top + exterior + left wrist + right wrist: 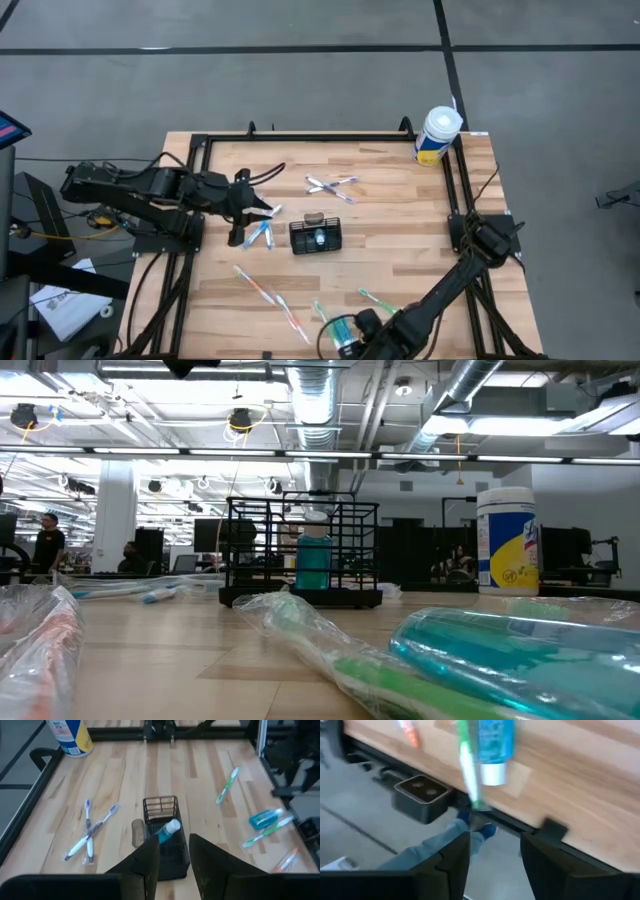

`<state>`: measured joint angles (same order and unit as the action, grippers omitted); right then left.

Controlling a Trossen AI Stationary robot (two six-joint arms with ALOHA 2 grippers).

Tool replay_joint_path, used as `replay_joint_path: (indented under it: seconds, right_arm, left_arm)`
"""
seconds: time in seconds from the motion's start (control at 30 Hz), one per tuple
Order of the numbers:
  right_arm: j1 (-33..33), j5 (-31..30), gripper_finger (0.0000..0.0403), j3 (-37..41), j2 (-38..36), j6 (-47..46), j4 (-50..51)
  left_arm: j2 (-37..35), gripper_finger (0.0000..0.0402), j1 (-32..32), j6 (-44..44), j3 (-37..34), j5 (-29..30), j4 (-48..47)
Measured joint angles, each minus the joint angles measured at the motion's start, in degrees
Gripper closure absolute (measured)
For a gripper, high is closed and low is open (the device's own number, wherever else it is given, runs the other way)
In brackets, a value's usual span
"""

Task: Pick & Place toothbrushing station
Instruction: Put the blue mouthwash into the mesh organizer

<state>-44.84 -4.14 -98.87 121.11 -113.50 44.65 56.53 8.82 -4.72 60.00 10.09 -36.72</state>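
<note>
High view: one toothbrushing station (316,237), frame centre, holding one blue bottle (318,238); one wipes tub (437,135), upper right; two crossed toothbrushes (332,186) above the station. Left gripper (262,212) just left of the station; right gripper (338,338) at bottom centre.

Low view: station (300,552) centre, tub (507,540) right.

Left wrist view: left gripper (173,851) released, fingers high above the table.

Right wrist view: right gripper (494,847) released, holding nothing, beyond the table edge (530,827).

Even overhead light, blurred foreground
</note>
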Motion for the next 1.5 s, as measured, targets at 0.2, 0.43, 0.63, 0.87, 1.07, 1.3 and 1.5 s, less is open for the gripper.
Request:
replay_joint_path:
  seconds: [0.2, 0.43, 0.63, 0.87, 1.07, 1.3, 1.5]
  right_arm:
    - [0.81, -0.24, 0.0234, -0.07, 0.31, -0.11, -1.82]
    - [2.99, 0.06, 0.0236, -0.16, 1.78, 1.86, -2.09]
    - [4.04, 1.51, 0.0234, -0.01, 2.79, 3.79, -2.21]
    - [4.52, 2.54, 0.0236, 0.15, 4.08, 4.23, -2.89]
    - [4.52, 2.4, 0.0236, 0.61, 3.81, 4.42, -3.6]
    - [4.33, 2.68, 0.0238, 4.83, 3.88, 2.74, -10.46]
    - [4.42, 3.02, 0.0237, 7.39, 3.86, 2.88, -12.92]
  left_arm:
    - [0.07, 0.0302, 0.0, -0.68, -0.01, -0.26, 0.16]
    - [0.07, 0.0302, 0.0, -1.61, -0.01, -0.44, 0.32]
    - [0.07, 0.0302, 0.0, -1.58, -0.01, -0.42, 0.32]
    - [0.09, 0.0302, 0.0, -1.31, -0.01, -0.39, 0.11]
    - [0.09, 0.0302, 0.0, -1.68, -1.96, -0.43, 0.24]
    - [0.09, 0.0302, 0.15, -3.58, -5.07, -1.99, 0.6]
    - [0.09, 0.0302, 0.15, -3.66, -5.41, -1.99, 1.26]
